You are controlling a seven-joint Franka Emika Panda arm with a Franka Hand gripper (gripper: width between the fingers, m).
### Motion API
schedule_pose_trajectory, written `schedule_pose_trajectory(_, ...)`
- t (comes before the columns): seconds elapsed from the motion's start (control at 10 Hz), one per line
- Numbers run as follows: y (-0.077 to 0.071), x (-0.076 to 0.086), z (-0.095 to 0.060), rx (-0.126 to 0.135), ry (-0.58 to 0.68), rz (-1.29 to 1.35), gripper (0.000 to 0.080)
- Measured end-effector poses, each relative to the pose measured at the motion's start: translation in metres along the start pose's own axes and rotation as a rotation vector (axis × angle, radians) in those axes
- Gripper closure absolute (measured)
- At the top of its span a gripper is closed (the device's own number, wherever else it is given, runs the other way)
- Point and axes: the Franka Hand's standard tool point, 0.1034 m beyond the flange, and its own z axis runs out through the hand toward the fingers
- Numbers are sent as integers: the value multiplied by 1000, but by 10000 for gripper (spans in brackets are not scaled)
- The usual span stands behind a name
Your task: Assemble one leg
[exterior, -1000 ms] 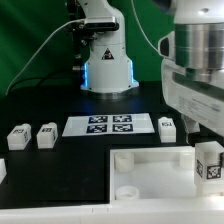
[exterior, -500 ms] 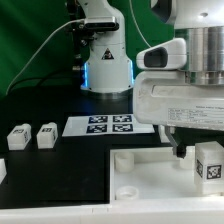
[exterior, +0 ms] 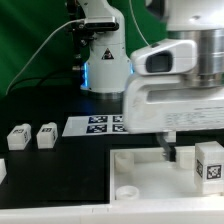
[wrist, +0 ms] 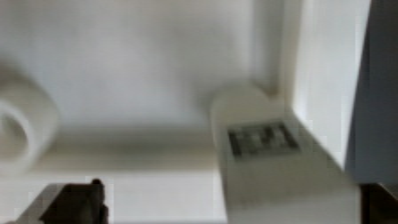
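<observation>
One leg (exterior: 208, 163), a chunky white block with a black-and-white tag, stands on the white panel (exterior: 140, 178) at the exterior view's right. My gripper (exterior: 175, 152) hangs low over that leg. In the wrist view the leg (wrist: 267, 140) stands on the panel surface (wrist: 143, 90) between my dark fingertips (wrist: 75, 200), nearer one side. The gripper (wrist: 226, 205) is open and holds nothing. Two more legs (exterior: 18, 137) (exterior: 46, 135) lie on the black table at the left.
The marker board (exterior: 98, 124) lies behind the panel, partly hidden by my hand. The robot base (exterior: 105, 65) stands at the back. A round boss (wrist: 18, 120) rises from the panel. A white part (exterior: 2, 170) shows at the left edge.
My hand has swung toward the exterior view's left and come down over the standing leg. It now hides the leg next to the marker board's right end.
</observation>
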Motion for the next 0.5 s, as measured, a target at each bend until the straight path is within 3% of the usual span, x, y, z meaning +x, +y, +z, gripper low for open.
schedule_pose_trajectory(0.1, 0, 8, -2, 1, 6, 0, 150)
schedule_pose_trajectory(0.3, 1, 7, 0, 1, 7, 31, 150)
schedule_pose_trajectory(0.5, 1, 6, 0, 1, 6, 99, 389)
